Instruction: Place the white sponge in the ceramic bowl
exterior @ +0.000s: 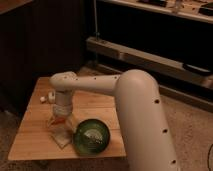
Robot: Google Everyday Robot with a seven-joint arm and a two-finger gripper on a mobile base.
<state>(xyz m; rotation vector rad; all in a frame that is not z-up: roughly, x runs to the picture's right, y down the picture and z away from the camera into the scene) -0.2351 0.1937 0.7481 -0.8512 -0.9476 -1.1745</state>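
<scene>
Over on the wooden table, the end effector is spread wide right over the small off-white rectangular sponge, with the glossy dark-green ceramic bowl at its 3 o'clock. Pre-grasp I reckon: next it needs to drop and pinch.

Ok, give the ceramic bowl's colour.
Ceramic bowl: glossy dark green, camera view; gripper beside it.

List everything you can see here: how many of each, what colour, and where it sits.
wooden table: one, light brown, centre-left.
ceramic bowl: one, glossy dark green, front of the table, right of the gripper.
white sponge: one, off-white, on the table just left of the bowl.
small object: one, white, table's far left; too small to identify.
low shelf: one, grey, behind the table.
arm: one, white, reaching in from the right.
gripper: one, pointing down, open over the sponge.
</scene>
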